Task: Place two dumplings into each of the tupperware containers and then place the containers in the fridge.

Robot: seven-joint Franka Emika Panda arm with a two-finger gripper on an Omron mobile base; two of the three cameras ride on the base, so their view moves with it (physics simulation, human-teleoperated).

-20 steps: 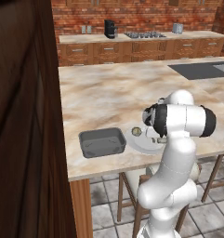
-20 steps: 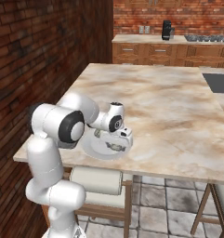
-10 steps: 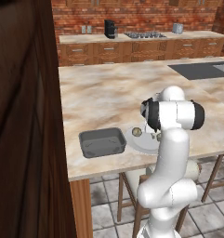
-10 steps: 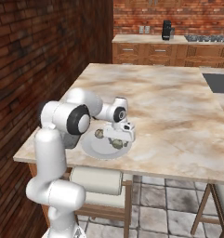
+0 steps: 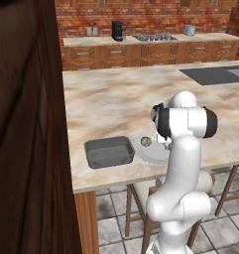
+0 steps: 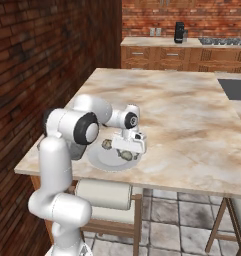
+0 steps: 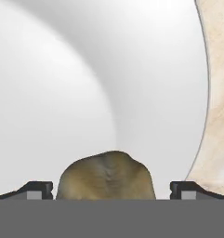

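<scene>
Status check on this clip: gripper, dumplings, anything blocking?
Gripper open, low over plate, straddling one dumpling. Grey container empty. Nothing blocking.

Two rear base views share island counter (image 5: 116, 99), hand view close above plate (image 7: 62, 93)

lots of bare counter (image 5: 111, 99) beyond & right of plate (image 6: 99, 159). dark grey tray (image 5: 109, 152) just left of plate, blocks a low sweep that way. dumpling (image 7: 106, 175) sits between fingertips (image 7: 37, 188), gaps each side. 2nd dumpling (image 5: 146, 142) near plate's left edge.
</scene>
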